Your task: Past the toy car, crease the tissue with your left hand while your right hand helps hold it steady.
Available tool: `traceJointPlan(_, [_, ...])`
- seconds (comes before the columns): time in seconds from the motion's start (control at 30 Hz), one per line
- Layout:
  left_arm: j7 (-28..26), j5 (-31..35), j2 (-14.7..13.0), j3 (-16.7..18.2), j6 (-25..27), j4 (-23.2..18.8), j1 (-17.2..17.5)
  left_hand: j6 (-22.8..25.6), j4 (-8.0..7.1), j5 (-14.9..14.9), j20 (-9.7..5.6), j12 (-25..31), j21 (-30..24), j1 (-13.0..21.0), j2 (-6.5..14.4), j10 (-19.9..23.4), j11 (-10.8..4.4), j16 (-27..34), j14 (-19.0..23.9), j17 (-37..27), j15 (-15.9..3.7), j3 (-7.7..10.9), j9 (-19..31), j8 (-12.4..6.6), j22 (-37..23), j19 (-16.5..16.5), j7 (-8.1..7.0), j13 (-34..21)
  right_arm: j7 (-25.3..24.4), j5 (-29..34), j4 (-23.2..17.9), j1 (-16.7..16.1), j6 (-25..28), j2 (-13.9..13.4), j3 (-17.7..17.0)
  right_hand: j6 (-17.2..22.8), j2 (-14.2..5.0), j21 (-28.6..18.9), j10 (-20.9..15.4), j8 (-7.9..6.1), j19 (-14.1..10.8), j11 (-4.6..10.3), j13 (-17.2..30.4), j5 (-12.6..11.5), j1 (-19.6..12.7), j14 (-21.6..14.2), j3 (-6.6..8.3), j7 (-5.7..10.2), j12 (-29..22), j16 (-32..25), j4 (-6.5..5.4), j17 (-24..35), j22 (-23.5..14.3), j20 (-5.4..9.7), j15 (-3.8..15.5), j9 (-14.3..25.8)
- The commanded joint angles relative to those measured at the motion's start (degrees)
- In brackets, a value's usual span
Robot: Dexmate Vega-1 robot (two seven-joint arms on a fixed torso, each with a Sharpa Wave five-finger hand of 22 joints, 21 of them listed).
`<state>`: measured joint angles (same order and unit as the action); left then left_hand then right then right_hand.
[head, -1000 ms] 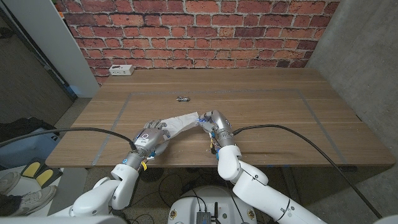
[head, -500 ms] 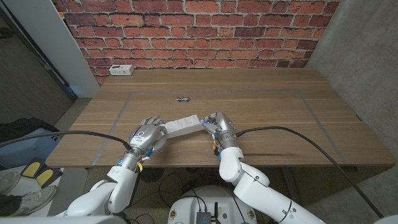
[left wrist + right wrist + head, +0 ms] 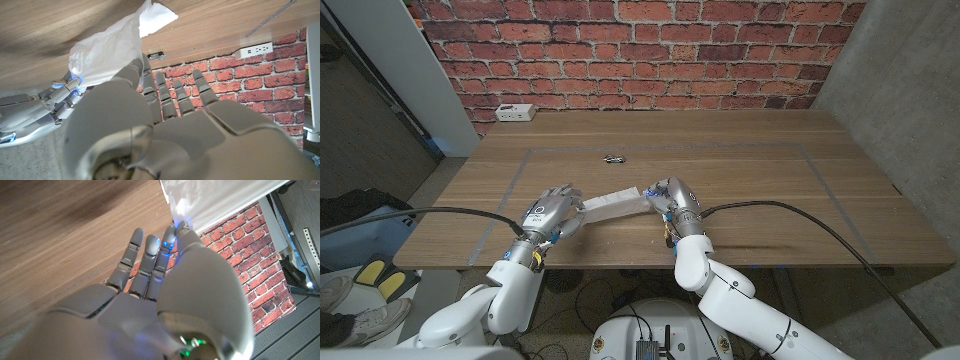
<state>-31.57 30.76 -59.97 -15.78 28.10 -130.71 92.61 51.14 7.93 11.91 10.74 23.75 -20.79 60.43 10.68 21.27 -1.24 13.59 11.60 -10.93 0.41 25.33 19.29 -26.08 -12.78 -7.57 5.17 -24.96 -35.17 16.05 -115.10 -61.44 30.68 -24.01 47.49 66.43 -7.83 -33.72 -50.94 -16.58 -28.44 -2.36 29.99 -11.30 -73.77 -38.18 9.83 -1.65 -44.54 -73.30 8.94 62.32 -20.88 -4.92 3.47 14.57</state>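
While the scene is read from left to right, these lines are given:

Socket strip: a white plastic power strip (image 3: pixel 514 112) is seen at the far left edge of the wooden table (image 3: pixel 750 170), close to the red brick wall (image 3: pixel 640 50).

Left hand: the grey robot left hand (image 3: pixel 549 212) is held over the left end of the tissue; in the left wrist view (image 3: pixel 165 130) its fingers (image 3: pixel 165 97) are stretched out side by side, and the tissue is gripped.

Tissue: a white folded paper tissue (image 3: pixel 612 203) is stretched in a strip between the two hands, near the front of the table.

Toy car: a small dark toy car (image 3: pixel 613 158) is seen farther back on the table, well apart from the tissue.

Right hand: the tissue's right end is pinched by the grey robot right hand (image 3: pixel 667 198); in the right wrist view (image 3: pixel 165 305) the white sheet (image 3: pixel 220 197) is touched by the fingertips (image 3: pixel 177 227).
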Motion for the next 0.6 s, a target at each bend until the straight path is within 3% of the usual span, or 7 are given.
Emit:
traceJointPlan(0.03, [0.99,-3.42,2.51,3.18,-2.86,1.77,0.12,-0.24,-0.01,0.49,-0.04,-0.06,-0.53,-0.12,0.29,0.57,-0.09,0.25,0.58,-0.16,-0.11,0.8,0.32,0.02,-0.2,-0.75,0.29,-0.14,1.75,1.17,2.25,2.62,-1.5,0.16,1.09,3.62,0.41,-0.62,0.32,0.1,0.22,0.16,0.05,0.06,-0.02,0.07,0.47,-3.6,-0.47,0.08,0.12,-0.1,-0.08,0.09,5.96,0.1])
traceJointPlan(0.6, [4.49,-6.57,4.25,3.15,-4.22,5.03,-3.99,-0.32,-0.17,0.6,-0.31,-0.28,-0.81,-0.42,0.1,0.77,0.14,0.01,0.73,-0.16,-0.04,1.75,0.88,0.07,-0.27,-0.71,0.53,-0.16,3.71,1.93,7.12,6.94,-2.65,1.96,2.03,3.6,0.42,-1.76,0.59,0.39,0.59,0.42,-0.28,0.17,0.12,0.26,0.69,-3.43,-0.56,-0.44,0.08,-0.53,-0.01,0.19,6.07,0.32])
